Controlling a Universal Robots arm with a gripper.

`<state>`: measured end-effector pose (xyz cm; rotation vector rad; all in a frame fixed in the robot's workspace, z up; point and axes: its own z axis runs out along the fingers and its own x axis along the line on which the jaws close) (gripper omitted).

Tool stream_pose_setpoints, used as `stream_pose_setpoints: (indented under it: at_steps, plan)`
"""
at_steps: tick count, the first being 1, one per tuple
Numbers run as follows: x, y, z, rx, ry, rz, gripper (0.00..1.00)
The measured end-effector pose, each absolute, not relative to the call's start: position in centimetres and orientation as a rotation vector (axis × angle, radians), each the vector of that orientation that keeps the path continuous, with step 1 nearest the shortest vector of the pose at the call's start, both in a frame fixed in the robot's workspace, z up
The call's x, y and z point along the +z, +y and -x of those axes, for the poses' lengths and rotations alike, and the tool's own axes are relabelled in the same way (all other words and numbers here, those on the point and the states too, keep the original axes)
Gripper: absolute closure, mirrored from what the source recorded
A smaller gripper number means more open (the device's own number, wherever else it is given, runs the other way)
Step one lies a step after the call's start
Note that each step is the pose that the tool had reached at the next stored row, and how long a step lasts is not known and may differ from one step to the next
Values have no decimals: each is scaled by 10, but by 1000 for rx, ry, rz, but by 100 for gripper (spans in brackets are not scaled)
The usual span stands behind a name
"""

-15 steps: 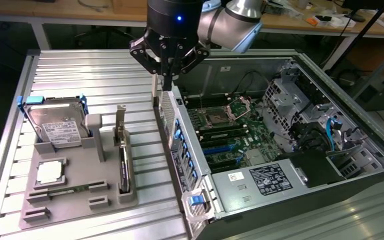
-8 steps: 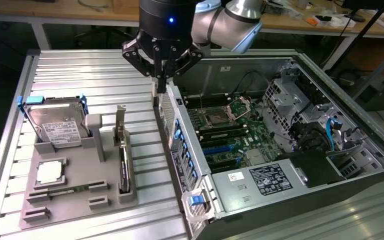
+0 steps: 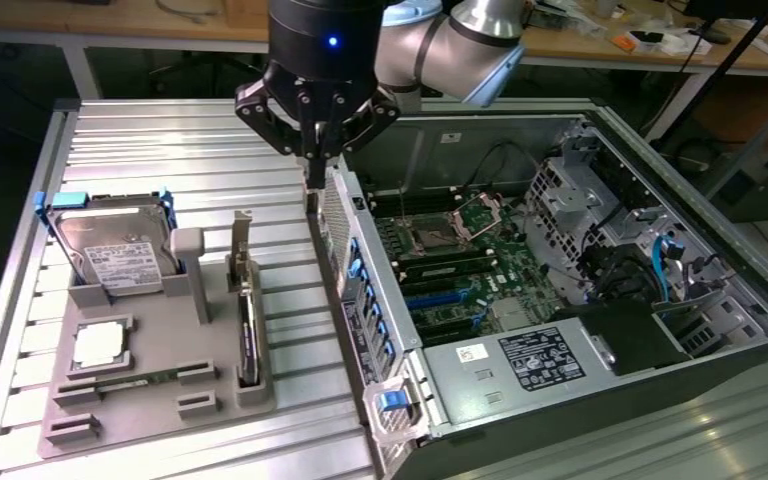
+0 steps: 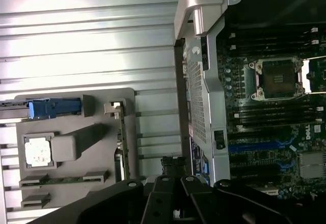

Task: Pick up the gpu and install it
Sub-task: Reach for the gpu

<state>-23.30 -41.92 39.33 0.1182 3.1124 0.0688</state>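
The gpu stands on its edge in a slot of the grey holder tray, its silver bracket pointing up at the far end. In the wrist view the gpu is a thin dark strip in the same tray. My gripper hangs over the near wall of the open computer case, to the exterior view's right of the gpu and apart from it. Its fingers are shut together with nothing between them. The gripper and its black linkages sit above the gap between tray and case.
On the tray also rest a silver hard drive in a blue-cornered frame, a processor and a slim memory stick. The case's motherboard lies exposed with an open socket. All of it stands on a ribbed metal table.
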Motion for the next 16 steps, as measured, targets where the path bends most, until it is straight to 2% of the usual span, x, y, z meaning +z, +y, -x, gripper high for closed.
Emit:
stream_pose_setpoints:
  at_steps: [16]
  plan:
    - [393, -424, 248, 69, 3113, -118, 89]
